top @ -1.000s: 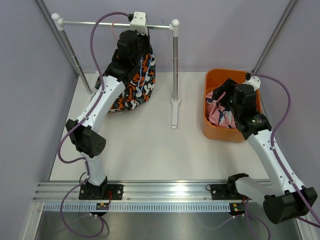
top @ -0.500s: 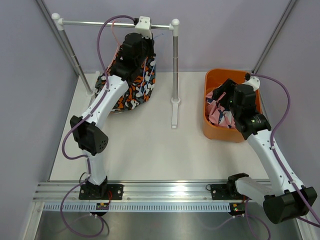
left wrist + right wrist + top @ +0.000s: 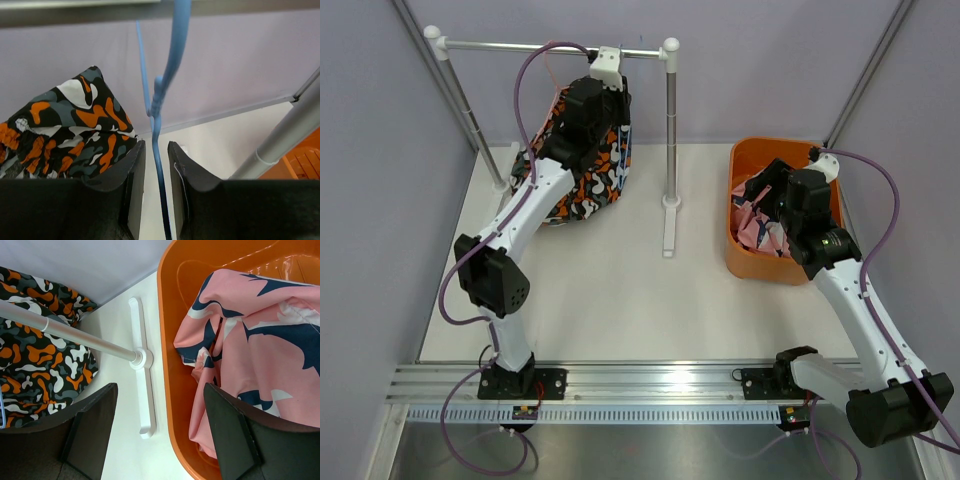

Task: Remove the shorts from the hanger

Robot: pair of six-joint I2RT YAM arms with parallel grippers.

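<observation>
The black shorts with orange and white blotches hang below the rail and drape onto the table; they also show in the left wrist view and the right wrist view. A blue hanger hooks over the rail. My left gripper is just under the rail. Its jaws stand narrowly apart with the hanger's wire running between them, a gap on each side. The pink shorts with navy and white blotches lie in the orange bin. My right gripper hovers wide open and empty over the bin's left rim.
The metal rail spans two posts; the right post stands on a white foot between the shorts and the bin. Purple walls close in the back and sides. The arms' mounting track runs along the near edge.
My left gripper has shifted a little right along the rail and the black shorts have stayed still. The right arm has not moved.
</observation>
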